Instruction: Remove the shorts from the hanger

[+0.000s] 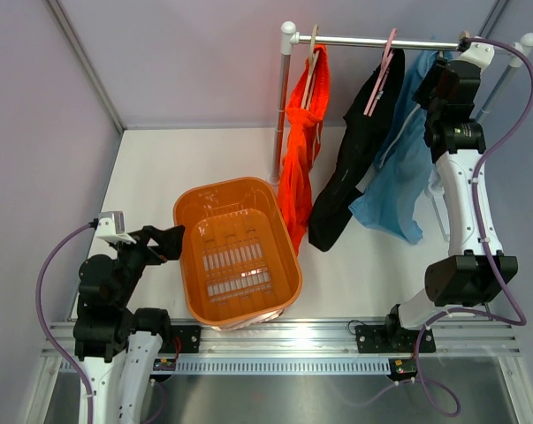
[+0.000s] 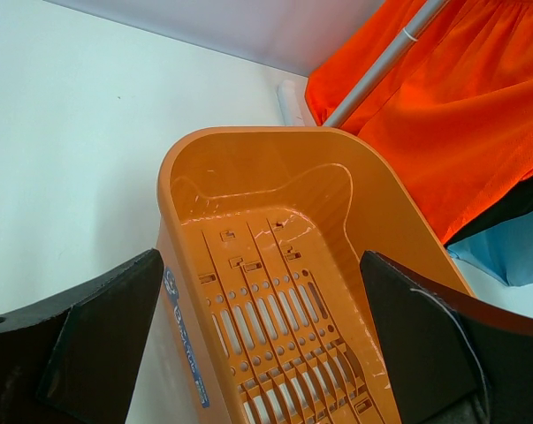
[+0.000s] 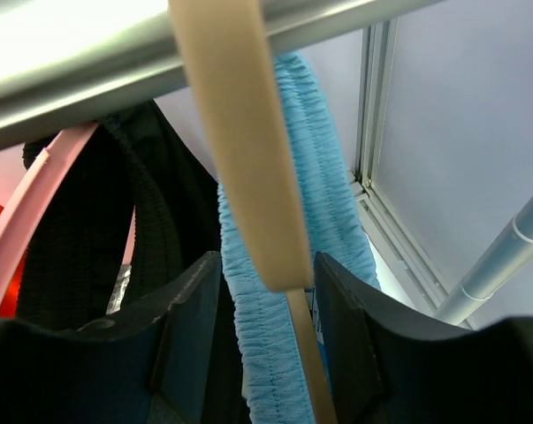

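Three shorts hang from hangers on the rail [image 1: 372, 41]: orange shorts [image 1: 300, 168], black shorts [image 1: 354, 168] and light blue shorts [image 1: 399, 177]. My right gripper [image 1: 438, 84] is up at the rail's right end. In the right wrist view its fingers straddle the light blue waistband [image 3: 266, 353] and the beige hanger [image 3: 248, 159]. The right gripper [image 3: 266, 269] is open, with narrow gaps left on either side. My left gripper [image 1: 173, 240] is wide open and low at the left, with nothing between its fingers [image 2: 107, 327].
An orange plastic basket [image 1: 226, 185] stands on the table below the rail's left pole [image 1: 282, 115]; in the left wrist view its rim [image 2: 248, 141] lies between the left fingers. A pink hanger [image 3: 19, 230] carries the black shorts [image 3: 89, 256].
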